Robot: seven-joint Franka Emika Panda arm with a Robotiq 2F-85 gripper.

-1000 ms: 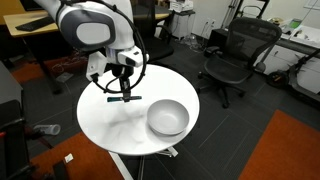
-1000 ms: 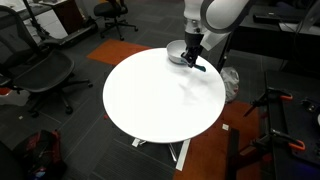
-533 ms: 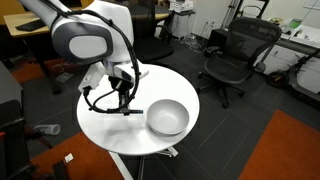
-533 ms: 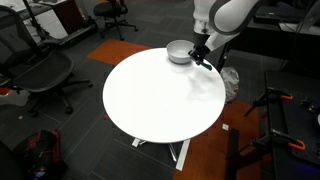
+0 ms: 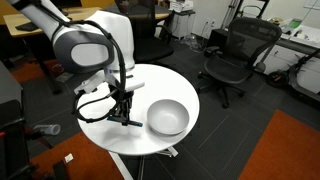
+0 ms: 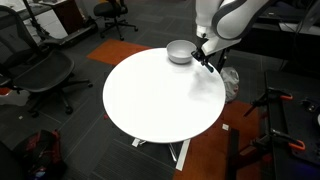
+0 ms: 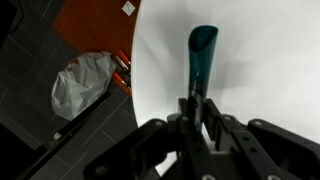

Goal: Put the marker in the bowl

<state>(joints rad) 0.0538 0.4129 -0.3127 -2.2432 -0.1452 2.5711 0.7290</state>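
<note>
My gripper (image 7: 197, 103) is shut on the marker (image 7: 200, 58), a thin dark pen with a teal-blue end that sticks out past the fingertips over the white table. In an exterior view the gripper (image 5: 127, 113) holds the marker (image 5: 130, 121) low over the table, to the left of the light-grey bowl (image 5: 167, 117) and apart from it. In an exterior view the gripper (image 6: 207, 58) is just right of the bowl (image 6: 180, 51), near the table's far edge.
The round white table (image 5: 110, 125) (image 6: 160, 100) stands on a dark floor with an orange carpet patch. Office chairs (image 5: 235, 55) (image 6: 35, 70) stand around it. A white bag (image 7: 85, 82) lies on the floor by the table's edge.
The arm has carried the marker down and along the table edge, staying shut on it; the bowl has not moved.
</note>
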